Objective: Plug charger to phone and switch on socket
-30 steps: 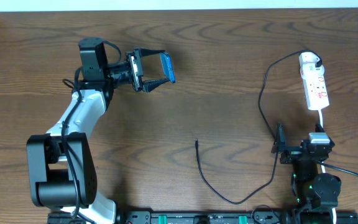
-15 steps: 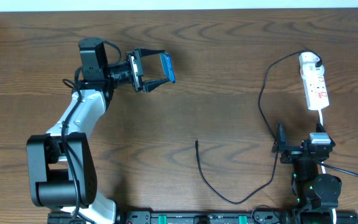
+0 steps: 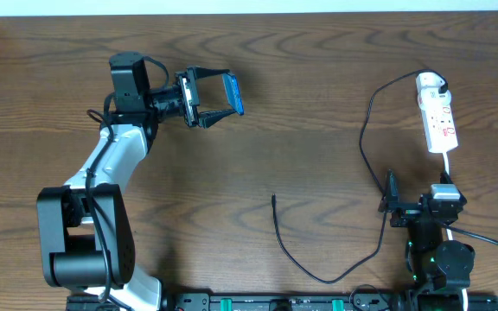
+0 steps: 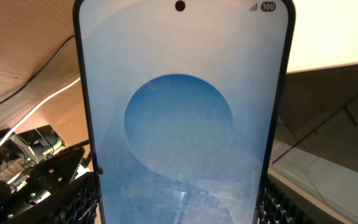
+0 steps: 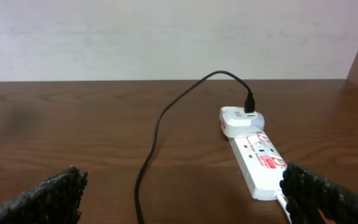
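The right hand [image 5: 182, 175] is at the near right edge of the desk [image 3: 318, 52], its fingers spread wide and empty. The charger [image 3: 361, 136] passes just beside it. The plug tip [image 3: 273, 199] lies free on the desk near the centre, well apart from both hands.

Beyond the right hand lies the socket [image 3: 440, 123]. Its far outlet is occupied by the white plug [image 3: 430, 84]; no other container is in view. The switch position cannot be read.

At the far left, the phone [image 3: 234, 95] is clamped by its side edges in the left hand [image 3: 210, 105] and held clear of the desk.

Recommended procedure: the cable is to be gripped just behind the plug tip, so that little slack is left to bend. The front camera hole is at the end towards the desk, so the charging port is judged to sit at the upper end, unseen. Access should be confirmed before the tip is brought in line with the port.
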Controlling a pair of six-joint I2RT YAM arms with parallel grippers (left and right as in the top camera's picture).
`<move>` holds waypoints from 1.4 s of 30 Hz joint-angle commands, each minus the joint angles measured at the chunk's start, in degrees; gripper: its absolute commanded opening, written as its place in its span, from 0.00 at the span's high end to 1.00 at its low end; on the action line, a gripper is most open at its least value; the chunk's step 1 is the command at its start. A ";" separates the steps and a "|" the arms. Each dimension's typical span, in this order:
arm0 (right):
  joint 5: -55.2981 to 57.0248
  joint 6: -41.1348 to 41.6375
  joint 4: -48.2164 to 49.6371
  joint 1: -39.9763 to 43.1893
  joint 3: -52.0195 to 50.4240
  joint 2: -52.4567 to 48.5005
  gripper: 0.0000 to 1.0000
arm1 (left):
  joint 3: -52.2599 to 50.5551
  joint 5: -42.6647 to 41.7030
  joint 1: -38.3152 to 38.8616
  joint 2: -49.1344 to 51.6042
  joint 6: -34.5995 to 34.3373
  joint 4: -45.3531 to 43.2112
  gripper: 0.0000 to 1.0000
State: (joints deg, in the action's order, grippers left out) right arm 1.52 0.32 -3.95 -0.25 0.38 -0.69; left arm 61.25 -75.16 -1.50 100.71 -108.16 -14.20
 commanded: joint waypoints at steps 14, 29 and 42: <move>1.97 -0.83 2.99 -0.37 0.37 0.26 0.01 | 1.66 -2.43 -0.17 -1.49 0.57 -5.70 0.93; -19.61 -4.28 -2.60 -0.33 29.33 -36.85 0.01 | 1.66 4.52 -0.17 -1.49 11.58 -8.00 0.93; -44.06 -3.58 -4.76 -0.39 53.53 -67.25 0.01 | 1.66 17.38 -0.11 -1.49 16.94 -5.75 0.93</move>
State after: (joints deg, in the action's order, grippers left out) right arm -32.05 -2.96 -10.85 -0.25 52.25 -66.67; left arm 61.25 -61.84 -1.50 100.71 -94.50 -19.90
